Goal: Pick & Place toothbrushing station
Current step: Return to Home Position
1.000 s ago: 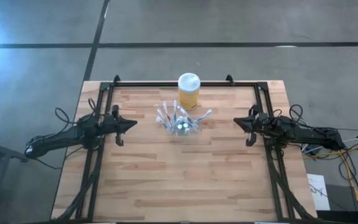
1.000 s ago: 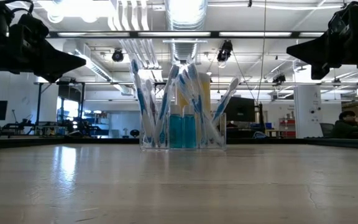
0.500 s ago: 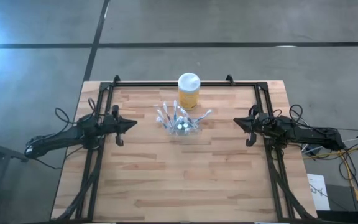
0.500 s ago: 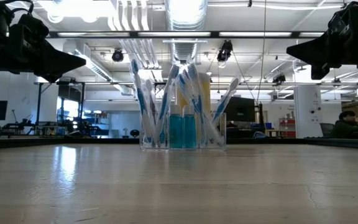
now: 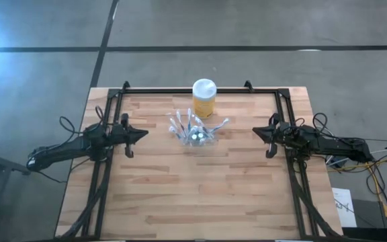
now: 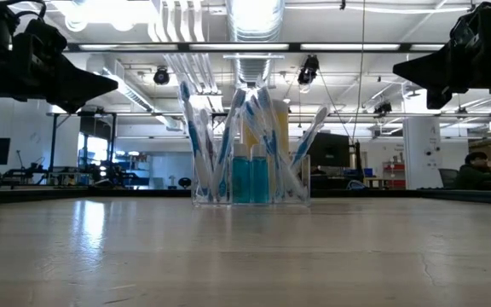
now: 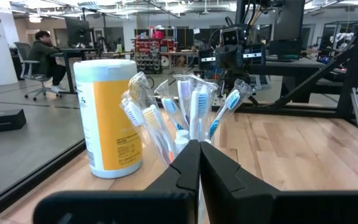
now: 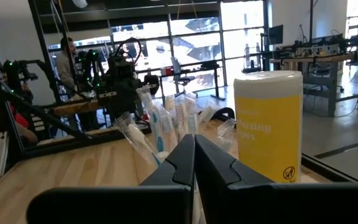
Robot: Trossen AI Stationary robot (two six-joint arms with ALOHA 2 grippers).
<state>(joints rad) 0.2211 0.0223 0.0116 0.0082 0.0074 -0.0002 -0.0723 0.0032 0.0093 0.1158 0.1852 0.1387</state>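
- Toothbrushing station is sitting at the far middle of the table, just in front of the yellow jar. Toothbrushes are fanning out above its rim and small tubes are standing inside it.
- The left gripper is hanging at the left side, clenched on nothing. The right gripper is hanging at the right side, also pinched tight and empty. Both are pointing inward, raised off the table and well apart from everything on it.
- You are looking at what I judge to be a light, top-heavy load. The brush heads are leaning out past the rim, so an arm sweeping through the middle is risking hooking one and tipping the lot.
- If you are parking the arms, you are safest drawing them back along their own sides. Crossing low over the centre is where a snag is waiting.
- The jar is standing close behind, so a knock from the near side is likely pushing one into the other and toppling both.
- The brushes are resting loose, I think. A hard stop that is shaking the table could be spilling one out.
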